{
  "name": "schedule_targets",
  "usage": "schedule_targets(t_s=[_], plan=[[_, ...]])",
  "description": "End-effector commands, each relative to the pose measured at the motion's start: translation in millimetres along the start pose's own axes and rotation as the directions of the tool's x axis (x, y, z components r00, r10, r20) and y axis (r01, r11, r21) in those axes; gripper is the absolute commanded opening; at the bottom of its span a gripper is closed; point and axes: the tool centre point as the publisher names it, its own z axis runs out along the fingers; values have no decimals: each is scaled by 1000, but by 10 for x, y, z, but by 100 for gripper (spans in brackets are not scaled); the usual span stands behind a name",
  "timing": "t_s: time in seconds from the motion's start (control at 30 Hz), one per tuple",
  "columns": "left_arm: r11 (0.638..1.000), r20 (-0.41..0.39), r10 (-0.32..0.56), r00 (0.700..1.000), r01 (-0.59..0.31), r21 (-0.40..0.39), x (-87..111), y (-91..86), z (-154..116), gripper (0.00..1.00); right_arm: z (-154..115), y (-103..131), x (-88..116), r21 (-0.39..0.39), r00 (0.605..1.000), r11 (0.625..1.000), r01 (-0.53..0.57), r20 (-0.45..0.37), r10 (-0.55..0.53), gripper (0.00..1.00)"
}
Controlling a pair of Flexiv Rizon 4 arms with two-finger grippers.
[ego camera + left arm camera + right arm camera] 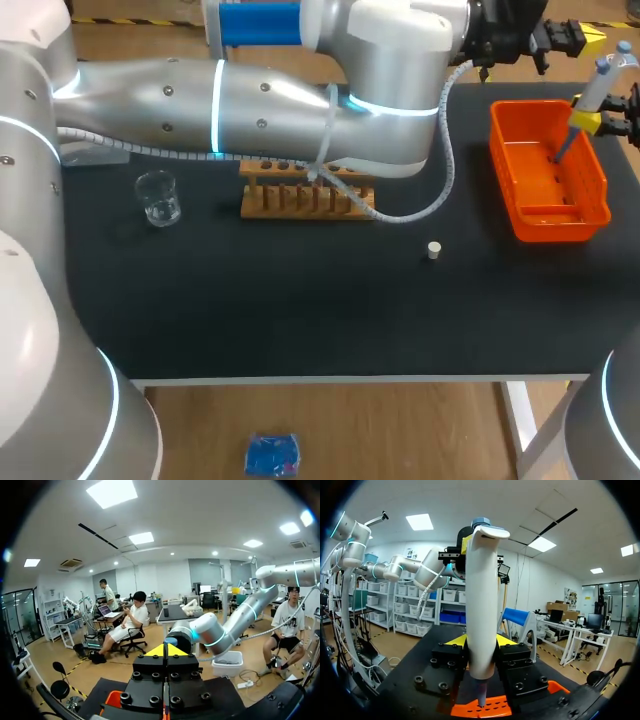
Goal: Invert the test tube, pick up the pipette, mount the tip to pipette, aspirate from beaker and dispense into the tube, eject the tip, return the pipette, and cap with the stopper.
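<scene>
Right hand (590, 122) (481, 641) is clamping the white pipette (603, 82) (482, 605) between its yellow tips, the blue-topped head rising above them and the narrow end pointing down. Just beneath the hand, an orange bin (590, 215) (485, 710) is sitting on the black counter (300, 300). Farther off to the hand's left, the left hand (505, 45) (167, 651) is hovering near the counter's back edge, its tips pressed together. Beyond, a small white stopper (434, 250) is lying alone, then a wooden rack (305, 200) is standing, and farthest away a glass beaker (159, 197).
</scene>
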Motion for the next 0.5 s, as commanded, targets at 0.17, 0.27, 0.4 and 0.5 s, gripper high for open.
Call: schedule_targets(t_s=[0.17, 0.27, 0.4, 0.5], plan=[[996, 5, -15, 1000, 15, -88, 99, -83, -440, 93, -3, 3, -7, 1, 1000, 1000, 1, -3, -1, 0], [996, 5, -15, 1000, 15, -86, 136, -66, -546, 100, -3, 3, -7, 1, 1000, 1000, 1, -3, -1, 0], [995, 1, -16, 1000, 16, -97, 187, 5, -705, 100, -3, 3, -7, 1, 1000, 1000, 1, -3, -1, 0], [996, 1, -17, 1000, 17, -93, 234, 76, -843, 100, -3, 3, -7, 1, 1000, 1000, 1, -3, -1, 0]])
